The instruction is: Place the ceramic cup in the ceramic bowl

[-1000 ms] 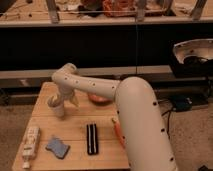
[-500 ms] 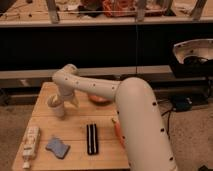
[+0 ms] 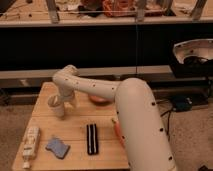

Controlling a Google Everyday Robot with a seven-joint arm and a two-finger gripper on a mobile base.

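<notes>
The ceramic cup (image 3: pixel 55 106) is small and pale, and it stands upright on the left part of the wooden table (image 3: pixel 77 125). The gripper (image 3: pixel 65 99) hangs down from the white arm right at the cup's right side, touching or nearly touching it. The ceramic bowl (image 3: pixel 100 99) is orange-brown and sits at the back middle of the table, to the right of the cup. It is partly hidden behind the arm.
A white bottle with a label (image 3: pixel 30 145) lies at the front left. A blue sponge-like piece (image 3: pixel 57 147) lies next to it. A black oblong object (image 3: pixel 91 138) lies at the front middle. An orange item (image 3: pixel 117 130) peeks from under the arm.
</notes>
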